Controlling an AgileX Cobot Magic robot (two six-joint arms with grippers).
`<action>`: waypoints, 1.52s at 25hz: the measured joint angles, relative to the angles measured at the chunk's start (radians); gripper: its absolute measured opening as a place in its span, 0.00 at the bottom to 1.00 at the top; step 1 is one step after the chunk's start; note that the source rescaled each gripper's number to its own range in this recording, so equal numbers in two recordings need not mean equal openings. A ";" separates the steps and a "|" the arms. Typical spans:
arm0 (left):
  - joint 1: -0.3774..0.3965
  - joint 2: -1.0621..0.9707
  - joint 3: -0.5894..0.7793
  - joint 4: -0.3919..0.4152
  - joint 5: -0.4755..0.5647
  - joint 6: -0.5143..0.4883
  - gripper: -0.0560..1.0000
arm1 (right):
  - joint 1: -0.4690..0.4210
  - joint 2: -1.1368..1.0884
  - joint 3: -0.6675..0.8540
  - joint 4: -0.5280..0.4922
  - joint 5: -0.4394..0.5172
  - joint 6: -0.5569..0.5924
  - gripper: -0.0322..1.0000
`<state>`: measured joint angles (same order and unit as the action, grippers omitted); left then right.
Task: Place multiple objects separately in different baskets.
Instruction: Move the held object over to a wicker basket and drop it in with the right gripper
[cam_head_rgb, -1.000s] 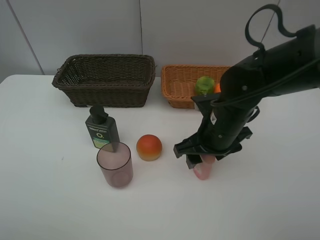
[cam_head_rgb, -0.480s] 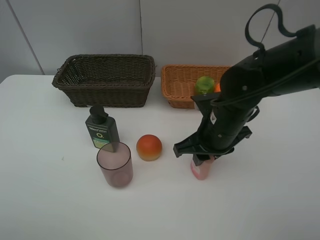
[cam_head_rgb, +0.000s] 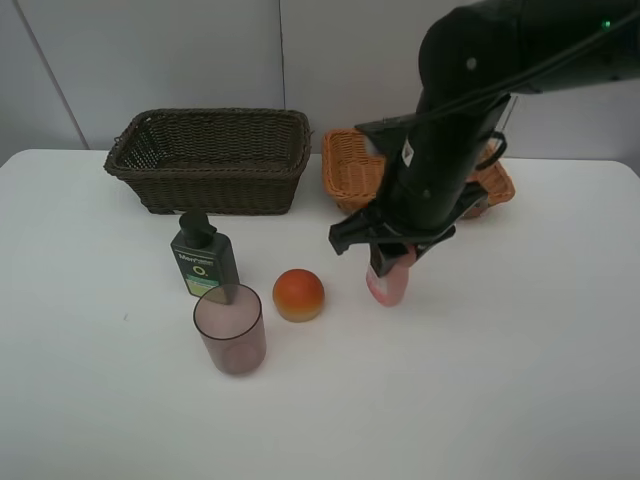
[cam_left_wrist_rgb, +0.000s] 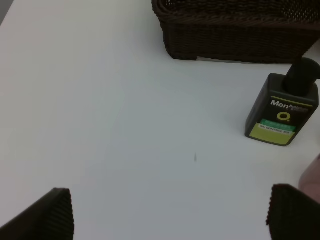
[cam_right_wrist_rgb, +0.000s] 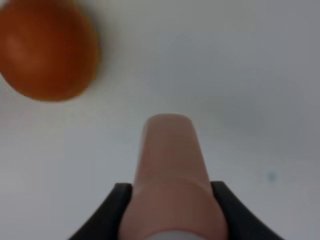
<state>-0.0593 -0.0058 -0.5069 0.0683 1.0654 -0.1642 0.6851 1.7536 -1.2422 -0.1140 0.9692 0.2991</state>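
My right gripper (cam_head_rgb: 392, 258) is shut on the pink bottle (cam_head_rgb: 387, 285), which hangs above the table right of the red-orange round fruit (cam_head_rgb: 298, 294). In the right wrist view the pink bottle (cam_right_wrist_rgb: 170, 165) sits between the black fingers (cam_right_wrist_rgb: 117, 202), with the red-orange fruit (cam_right_wrist_rgb: 47, 52) beyond. The dark green pump bottle (cam_head_rgb: 203, 262) stands behind the mauve cup (cam_head_rgb: 230, 328). The dark brown basket (cam_head_rgb: 210, 160) and the orange-tan basket (cam_head_rgb: 345, 165) stand at the back; my arm hides most of the tan one. My left gripper (cam_left_wrist_rgb: 172, 215) is open over bare table near the pump bottle (cam_left_wrist_rgb: 282, 112).
The right arm (cam_head_rgb: 470, 120) reaches over the tan basket and covers what lies in it. A wall runs behind the baskets. The dark brown basket's wall (cam_left_wrist_rgb: 240, 35) shows in the left wrist view, and the cup's rim (cam_left_wrist_rgb: 312, 175) at that frame's edge.
The right gripper closed on the pink bottle, lifted it off the table and carried it back and left toward the baskets. The left gripper stayed open and still.
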 joint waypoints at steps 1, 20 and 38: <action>0.000 0.000 0.000 0.000 0.000 0.000 1.00 | 0.000 0.010 -0.051 0.000 0.021 -0.017 0.05; 0.000 0.000 0.000 0.000 0.000 0.000 1.00 | 0.000 0.398 -0.840 -0.022 -0.058 -0.155 0.05; 0.000 0.000 0.000 0.000 0.000 0.000 1.00 | 0.000 0.538 -0.841 -0.077 -0.363 -0.155 0.05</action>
<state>-0.0593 -0.0058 -0.5069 0.0683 1.0654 -0.1642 0.6851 2.2915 -2.0829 -0.1912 0.6064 0.1439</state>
